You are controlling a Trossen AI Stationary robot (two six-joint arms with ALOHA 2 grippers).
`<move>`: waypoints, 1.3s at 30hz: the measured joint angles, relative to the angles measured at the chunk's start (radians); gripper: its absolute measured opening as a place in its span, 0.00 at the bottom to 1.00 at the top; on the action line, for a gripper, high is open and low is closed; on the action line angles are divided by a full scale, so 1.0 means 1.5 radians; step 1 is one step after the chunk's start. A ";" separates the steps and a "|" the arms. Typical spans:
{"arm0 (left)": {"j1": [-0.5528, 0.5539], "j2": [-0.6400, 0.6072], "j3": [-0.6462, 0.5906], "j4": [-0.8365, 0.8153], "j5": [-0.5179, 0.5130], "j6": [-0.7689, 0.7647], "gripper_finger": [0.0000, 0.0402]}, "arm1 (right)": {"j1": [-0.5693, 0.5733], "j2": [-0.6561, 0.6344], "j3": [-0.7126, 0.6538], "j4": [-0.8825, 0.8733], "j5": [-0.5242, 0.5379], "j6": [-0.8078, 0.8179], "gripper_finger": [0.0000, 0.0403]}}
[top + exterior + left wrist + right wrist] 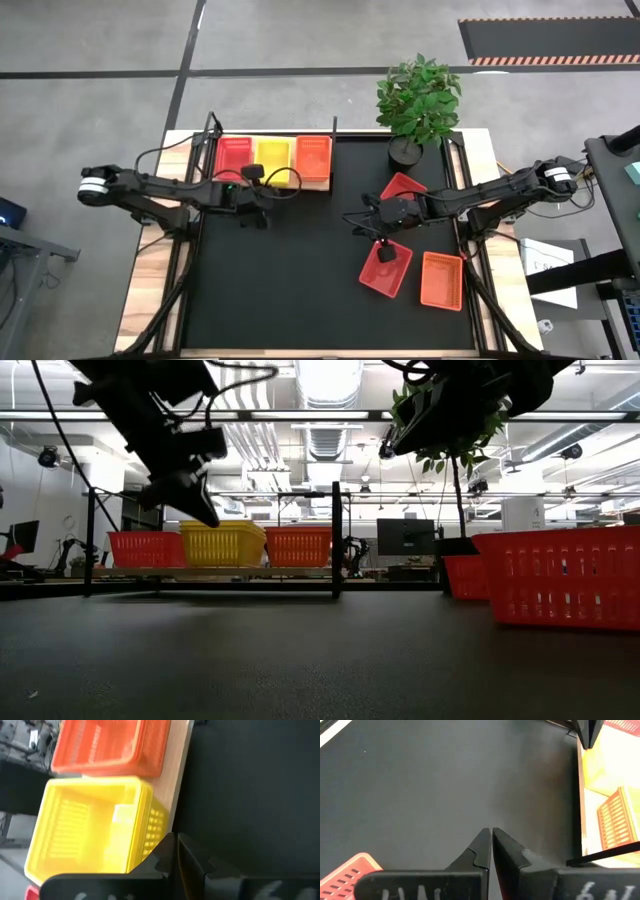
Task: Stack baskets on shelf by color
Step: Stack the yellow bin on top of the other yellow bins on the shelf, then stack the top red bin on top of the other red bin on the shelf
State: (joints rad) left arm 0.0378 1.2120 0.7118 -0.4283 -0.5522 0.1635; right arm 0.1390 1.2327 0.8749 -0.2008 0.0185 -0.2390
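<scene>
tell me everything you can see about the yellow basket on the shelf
The yellow basket is a shallow rectangular tray of what looks like plastic, with slotted mesh walls and a solid rim. It sits upright and empty on the light-wood shelf, in the middle of a row, between a pinkish-red basket and an orange basket. In the low view its top rises slightly above its neighbours. The left gripper hovers close by it, fingers shut, not holding it.

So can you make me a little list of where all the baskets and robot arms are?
On shelf: red stack, yellow stack, orange stack
On mat: red basket, orange basket, another red basket under right arm
Left pincer: shut, empty, by yellow stack
Right pincer: shut, empty, by red basket
Plant: back right
</scene>
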 joint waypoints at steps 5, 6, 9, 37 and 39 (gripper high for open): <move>0.030 0.007 -0.001 0.006 -0.015 0.016 0.01 | 0.000 0.000 0.000 0.000 0.000 0.002 0.02; 0.037 0.009 -0.001 0.006 -0.021 0.021 0.01 | 0.000 0.000 0.000 0.000 0.000 0.002 0.02; 0.058 0.015 -0.001 0.012 -0.023 0.037 0.01 | 0.000 0.000 0.000 -0.001 0.000 0.002 0.02; -0.253 0.002 -0.003 0.303 0.087 0.006 0.01 | 0.070 0.035 -0.014 0.037 0.004 0.242 0.02; -0.282 -0.008 -0.001 0.302 0.088 0.020 0.01 | 0.080 0.037 -0.006 0.032 0.005 0.287 0.02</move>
State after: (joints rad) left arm -0.3854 1.2001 0.7099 0.0247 -0.4205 0.1942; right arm 0.2587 1.2881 0.8666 -0.1529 0.0254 0.1920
